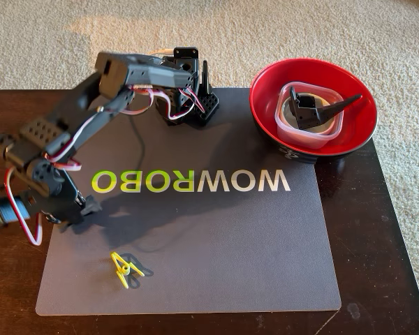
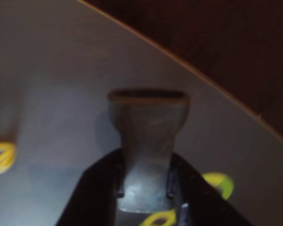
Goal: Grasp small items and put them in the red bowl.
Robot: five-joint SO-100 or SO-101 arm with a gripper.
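Note:
The red bowl [image 1: 265,94] stands at the mat's far right corner. In it lie the clear square tub [image 1: 333,131], the rim of a white dish [image 1: 283,118] and the black bracket [image 1: 309,108]. The yellow clip [image 1: 127,269] lies on the mat near its front left. A dark ribbed block [image 1: 208,105] stands against the arm's base. My gripper [image 1: 91,206] is low over the mat's left side, behind and to the left of the clip. In the wrist view a grey flared piece [image 2: 148,136] sits between black gripper parts. Blurred yellow shapes [image 2: 1,156] show around it.
The grey WOWROBO mat [image 1: 216,237] covers a dark wooden table [image 1: 377,230], with beige carpet beyond. The folded arm [image 1: 126,77] and its wires span the mat's back left. The mat's curved edge and the dark table [image 2: 217,42] show in the wrist view.

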